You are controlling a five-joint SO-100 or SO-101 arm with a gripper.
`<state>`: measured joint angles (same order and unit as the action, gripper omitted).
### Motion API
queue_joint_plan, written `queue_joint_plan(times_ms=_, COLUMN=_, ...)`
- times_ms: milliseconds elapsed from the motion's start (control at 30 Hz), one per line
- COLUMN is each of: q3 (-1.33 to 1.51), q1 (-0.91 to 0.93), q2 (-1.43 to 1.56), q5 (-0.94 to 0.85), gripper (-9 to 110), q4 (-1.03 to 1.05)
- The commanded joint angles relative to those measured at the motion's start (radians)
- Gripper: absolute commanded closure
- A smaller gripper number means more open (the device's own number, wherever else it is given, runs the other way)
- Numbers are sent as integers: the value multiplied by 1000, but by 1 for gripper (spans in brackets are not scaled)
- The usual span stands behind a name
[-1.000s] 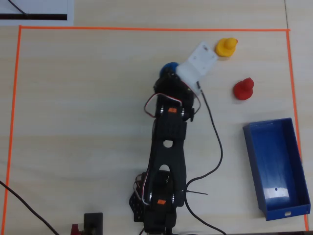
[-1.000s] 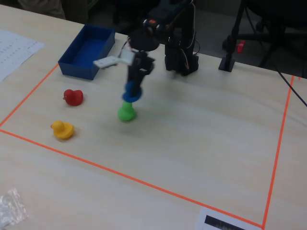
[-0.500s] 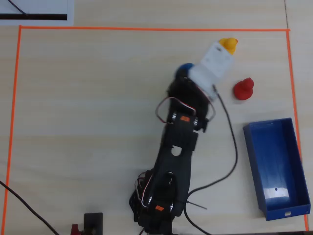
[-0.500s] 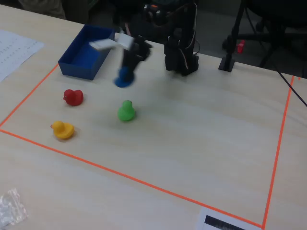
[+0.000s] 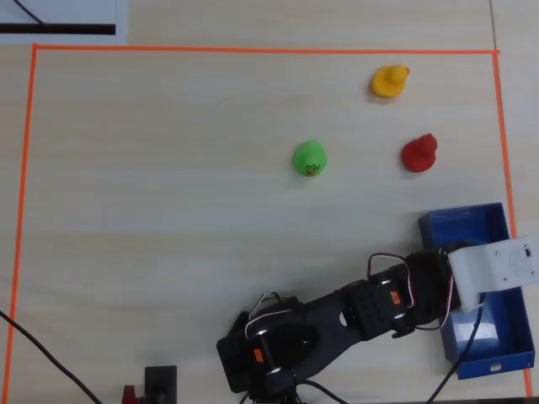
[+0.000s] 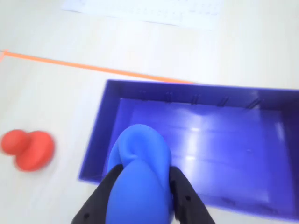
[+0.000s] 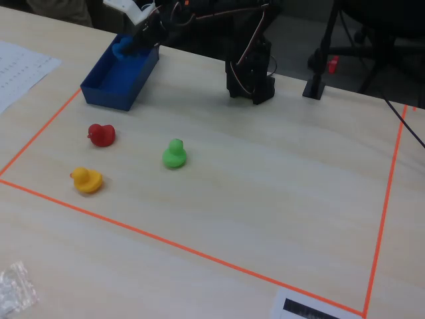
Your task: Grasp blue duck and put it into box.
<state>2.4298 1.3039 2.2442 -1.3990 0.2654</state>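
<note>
Desk (image 7: 265, 199) is carrying three ducks inside an orange tape border (image 5: 253, 50). Box (image 5: 472, 252) is sitting near the desk's corner, by the tape. Gripper (image 6: 140, 205) is hanging over the box's end, its black fingers (image 6: 100, 198) pinching the blue duck (image 6: 138, 182) above the box floor. Green duck (image 5: 309, 158), red duck (image 5: 418, 153) and yellow duck (image 5: 389, 81) are standing on the desk well apart.

blue duck (image 6: 138, 182); blue box (image 5: 468, 225); black jaws
</note>
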Motion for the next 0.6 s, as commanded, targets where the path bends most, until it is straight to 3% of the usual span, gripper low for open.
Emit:
queue_joint_plan(times_ms=0, q3=-6, q1=40, q2=-49, q5=-34, gripper=101, q4=-127)
queue_joint_plan(times_ms=267, q3=-14, q1=69, q2=-268, q5=-104, gripper=100, q4=-319)
queue_joint_plan(times_ms=367, q3=-8, q1=80, q2=-319, q5=-132, gripper=79, q4=-374)
queue_joint_plan(times_ms=567, q3=-23, q1=71, q2=-362, q5=-124, gripper=66, q4=-434)
